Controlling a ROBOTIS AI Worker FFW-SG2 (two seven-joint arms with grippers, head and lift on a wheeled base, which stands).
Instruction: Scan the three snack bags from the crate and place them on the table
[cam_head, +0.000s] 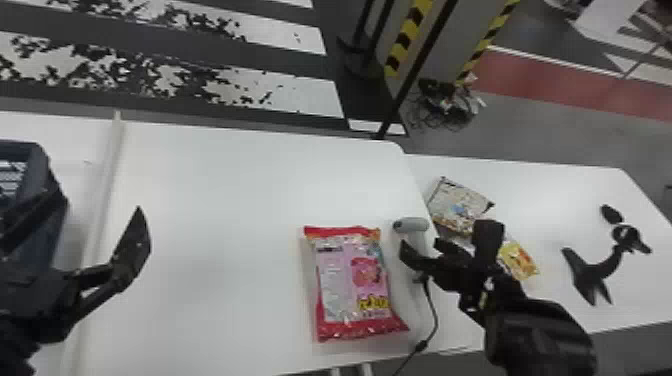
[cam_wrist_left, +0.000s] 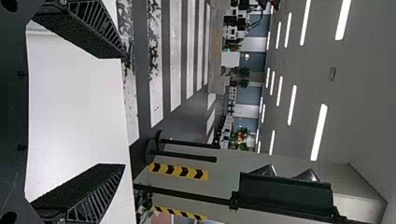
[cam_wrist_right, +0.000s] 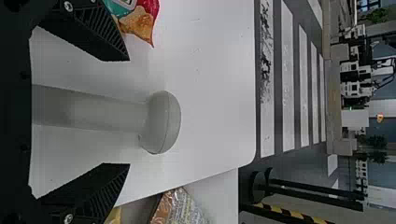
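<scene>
White table (cam_head: 225, 200), with scanner (cam_head: 412, 225) between the right claw's (cam_wrist_right: 123, 112) open fingers.

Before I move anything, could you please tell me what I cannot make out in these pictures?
Crate, inside: head view, cut off by left edge, partly behind left gripper.
Scanner, handle: head view, partly behind right gripper.
Yellow bag, near side: head view, behind right gripper.
Cable, far end: head view, cut off by bottom edge.
</scene>
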